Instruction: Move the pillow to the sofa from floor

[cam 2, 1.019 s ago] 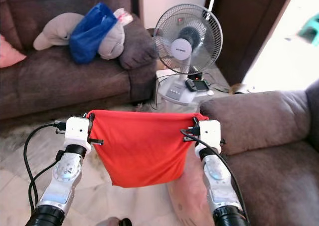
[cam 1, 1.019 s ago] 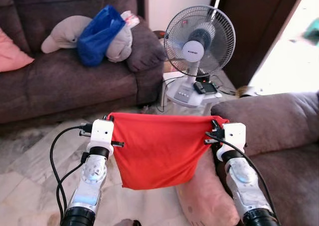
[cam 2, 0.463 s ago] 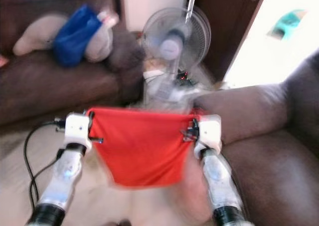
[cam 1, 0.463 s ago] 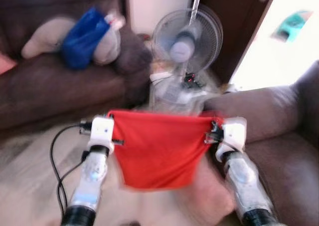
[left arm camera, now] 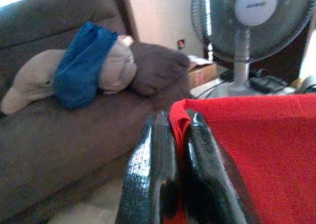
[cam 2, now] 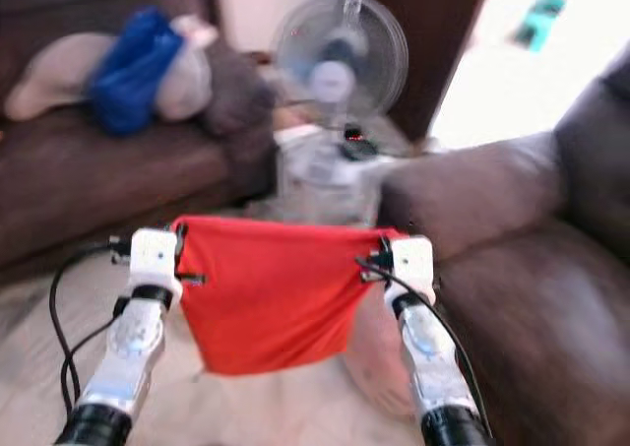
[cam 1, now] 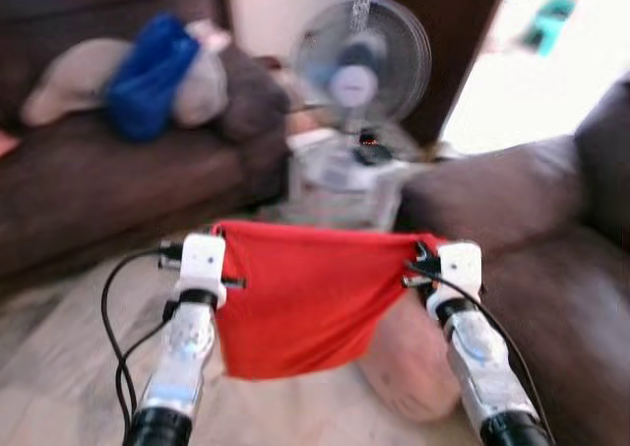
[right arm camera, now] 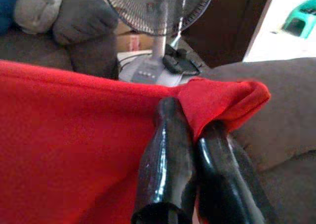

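Left eye view is smeared with blur, so the pedestal fan beyond the grippers shows little more than its round cage, and the pale pink pillow on the floor is half hidden behind the hanging cloth and the right arm. Between the two grippers a red pillowcase hangs, thin and limp, its top edge pulled straight and its lower edge sagging in a rounded fold. The left gripper has its glossy black fingers pressed narrowly together on one bunched top corner of the cloth; the right gripper pinches the other corner the same way, the fabric folding over its fingertips. Just to the right of the right gripper rises the padded arm of a brown sofa, soft and matte. Ahead and left of the left gripper stands a second brown sofa carrying a beige cushion wrapped by a blue cloth.
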{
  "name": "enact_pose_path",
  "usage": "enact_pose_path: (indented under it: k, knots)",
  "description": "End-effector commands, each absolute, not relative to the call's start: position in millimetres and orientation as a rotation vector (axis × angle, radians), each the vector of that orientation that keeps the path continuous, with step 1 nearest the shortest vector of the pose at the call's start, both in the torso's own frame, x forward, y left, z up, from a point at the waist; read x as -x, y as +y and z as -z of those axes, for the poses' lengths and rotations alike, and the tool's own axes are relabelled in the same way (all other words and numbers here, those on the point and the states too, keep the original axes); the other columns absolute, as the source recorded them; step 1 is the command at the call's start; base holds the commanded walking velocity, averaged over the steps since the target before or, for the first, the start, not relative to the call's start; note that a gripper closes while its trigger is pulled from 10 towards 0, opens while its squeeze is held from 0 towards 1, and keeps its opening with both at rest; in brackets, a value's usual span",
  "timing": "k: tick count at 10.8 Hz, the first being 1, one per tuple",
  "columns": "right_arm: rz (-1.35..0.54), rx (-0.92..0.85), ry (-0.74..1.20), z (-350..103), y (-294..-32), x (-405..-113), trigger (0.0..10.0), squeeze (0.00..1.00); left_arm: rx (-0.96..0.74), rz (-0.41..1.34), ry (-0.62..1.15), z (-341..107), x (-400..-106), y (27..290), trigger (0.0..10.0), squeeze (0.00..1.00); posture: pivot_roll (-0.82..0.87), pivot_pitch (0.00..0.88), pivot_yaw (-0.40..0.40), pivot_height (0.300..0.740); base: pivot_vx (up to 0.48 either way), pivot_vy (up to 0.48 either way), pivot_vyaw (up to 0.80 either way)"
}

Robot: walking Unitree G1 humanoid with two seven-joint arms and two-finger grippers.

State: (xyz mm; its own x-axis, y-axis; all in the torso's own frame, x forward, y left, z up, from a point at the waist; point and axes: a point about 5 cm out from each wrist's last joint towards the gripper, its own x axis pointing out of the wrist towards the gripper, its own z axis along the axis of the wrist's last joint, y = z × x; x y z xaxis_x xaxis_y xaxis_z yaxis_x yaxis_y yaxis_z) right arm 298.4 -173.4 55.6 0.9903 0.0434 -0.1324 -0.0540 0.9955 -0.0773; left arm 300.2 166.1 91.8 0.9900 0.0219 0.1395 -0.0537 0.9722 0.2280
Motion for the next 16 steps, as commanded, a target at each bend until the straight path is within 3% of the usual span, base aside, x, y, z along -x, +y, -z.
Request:
enact_pose_path:
  k: [1, 16]
  knots:
    - [-0.004, 0.08, 0.024, -79.7, -182.3, -308.6, 10.0, 0.0, -0.219, -0.073, -0.181, -102.5, -302.8, 173.5, 10.0, 0.0, 0.02, 0.012, -0.05, 0.74, 0.0, 0.0, -0.73]
    - [0.025, 0.125, 0.055, -76.5, -189.0, -308.8, 10.0, 0.0, -0.222, -0.041, -0.183, -104.7, -306.0, 169.0, 10.0, 0.0, 0.02, 0.0, -0.048, 0.74, 0.0, -0.018, -0.73]
